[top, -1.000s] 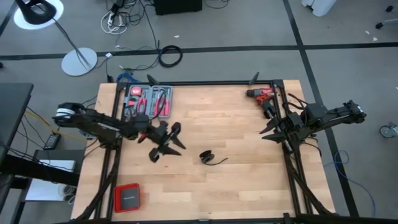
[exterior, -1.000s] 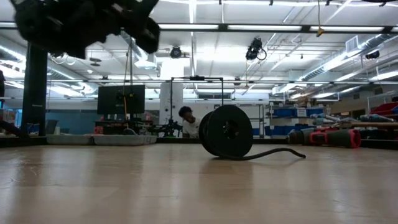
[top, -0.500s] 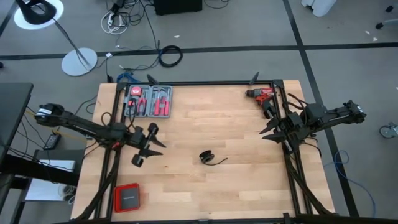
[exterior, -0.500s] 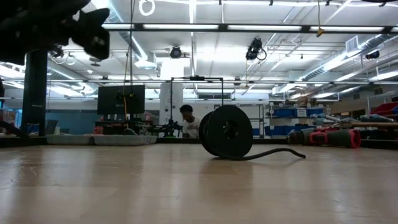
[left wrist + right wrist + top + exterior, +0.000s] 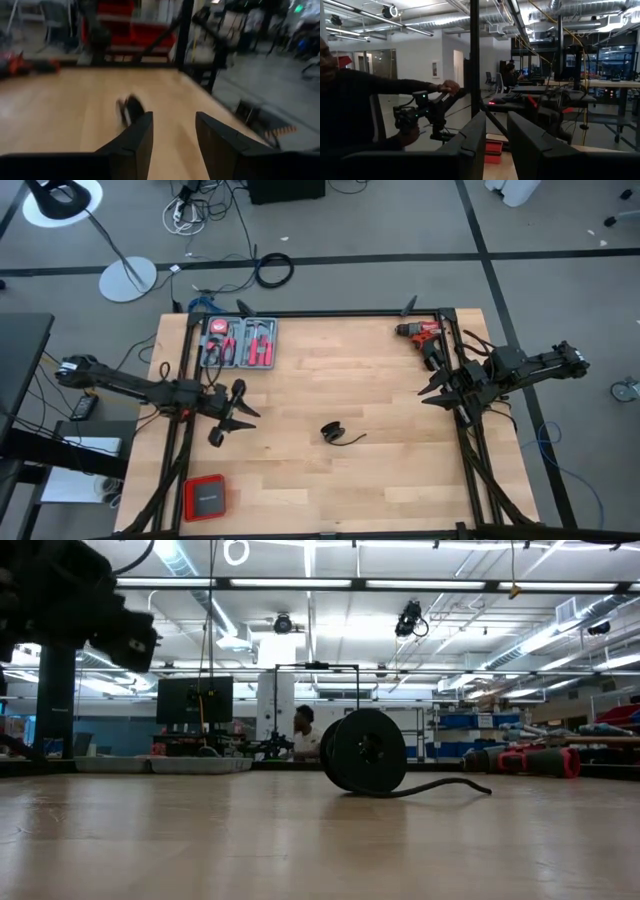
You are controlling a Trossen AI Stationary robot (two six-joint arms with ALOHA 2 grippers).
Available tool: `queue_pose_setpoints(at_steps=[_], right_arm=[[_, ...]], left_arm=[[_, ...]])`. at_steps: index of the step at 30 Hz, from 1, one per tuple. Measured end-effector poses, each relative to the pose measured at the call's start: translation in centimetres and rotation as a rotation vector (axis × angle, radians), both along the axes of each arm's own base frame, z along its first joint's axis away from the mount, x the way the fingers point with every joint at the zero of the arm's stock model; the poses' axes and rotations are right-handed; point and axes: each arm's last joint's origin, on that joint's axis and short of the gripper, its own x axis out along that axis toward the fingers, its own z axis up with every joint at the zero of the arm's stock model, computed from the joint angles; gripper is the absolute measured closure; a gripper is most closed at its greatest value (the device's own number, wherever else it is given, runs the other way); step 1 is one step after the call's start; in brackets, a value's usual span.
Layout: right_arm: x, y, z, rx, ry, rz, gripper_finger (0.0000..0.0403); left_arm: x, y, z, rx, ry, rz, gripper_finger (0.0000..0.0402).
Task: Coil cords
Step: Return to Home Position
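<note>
The black cord (image 5: 334, 432) is wound into a small coil at the table's middle. In the low view the coil (image 5: 365, 750) stands on its rim, and its loose end (image 5: 450, 785) trails flat on the wood. It shows blurred in the left wrist view (image 5: 131, 107). My left gripper (image 5: 245, 415) hangs open near the table's left side, pointing level at the coil from well short of it, with nothing between its fingers (image 5: 172, 125). My right gripper (image 5: 435, 390) waits open at the right edge, raised, with nothing in it (image 5: 495, 127).
A tool case with red-handled pliers (image 5: 238, 343) lies at the far left. A red drill (image 5: 420, 332) lies at the far right, and a red and black box (image 5: 205, 498) sits at the near left corner. A person's arm (image 5: 380, 90) shows beyond the table.
My left gripper has drawn back toward the table's left edge, away from the coil, and has sunk a little, its fingers still apart. The coiled cord has stayed where it was.
</note>
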Motion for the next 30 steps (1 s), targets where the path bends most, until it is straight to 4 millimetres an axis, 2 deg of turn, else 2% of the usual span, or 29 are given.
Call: queue_pose_setpoints(at_steps=[10,18,30], right_arm=[[0.0,0.0,0.0,0.000,0.000,0.000,0.0324],[0.0,0.0,0.0,0.000,0.000,0.001,0.0324],[0.0,0.0,0.0,0.000,0.000,0.001,0.0324]], left_arm=[[-1.5,0.4,-2.3,0.059,0.248,0.030,0.0250],[-2.0,0.7,-1.6,0.065,0.164,0.104,0.0250],[-2.1,0.8,0.1,0.055,-0.020,0.113,0.0250]])
